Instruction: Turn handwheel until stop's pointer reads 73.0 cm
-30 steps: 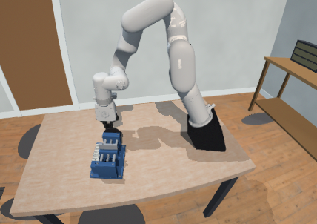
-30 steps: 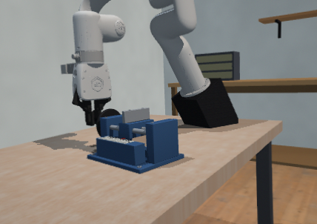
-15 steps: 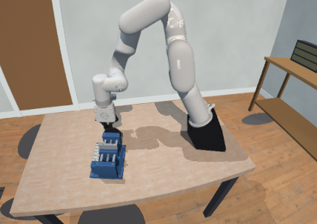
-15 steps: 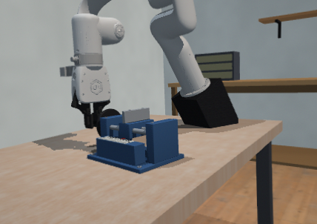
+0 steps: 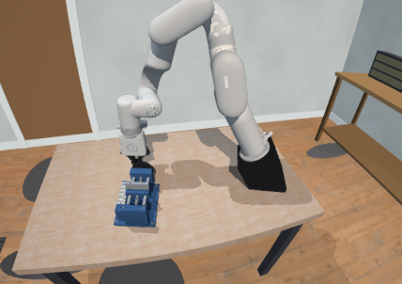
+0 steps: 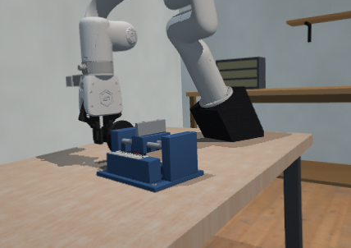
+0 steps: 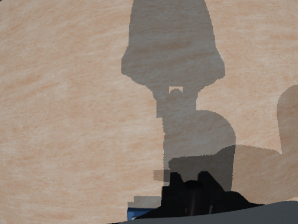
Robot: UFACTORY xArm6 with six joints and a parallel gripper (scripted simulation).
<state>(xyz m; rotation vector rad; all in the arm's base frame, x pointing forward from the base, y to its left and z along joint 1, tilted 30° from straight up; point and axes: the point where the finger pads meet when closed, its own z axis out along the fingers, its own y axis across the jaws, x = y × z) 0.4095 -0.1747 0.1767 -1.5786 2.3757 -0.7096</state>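
Note:
A blue stop fixture [image 5: 137, 201] stands on the table's left half, with grey rods and a grey stop block [image 6: 150, 127] between its blue end blocks. A scale strip with a small red pointer [image 6: 135, 155] runs along its near side; the reading is too small to tell. The dark handwheel [image 6: 119, 127] is at the fixture's far end. My gripper [image 6: 99, 136] comes down at that end and is shut on the handwheel's grip. In the top view the gripper [image 5: 136, 161] sits just behind the fixture. The wrist view shows only dark finger parts [image 7: 196, 196], table and a small bit of the blue fixture.
The arm's black base [image 5: 261, 165] stands on the table's right half. A wooden shelf [image 5: 371, 122] with a dark box [image 5: 387, 70] stands off the table to the right.

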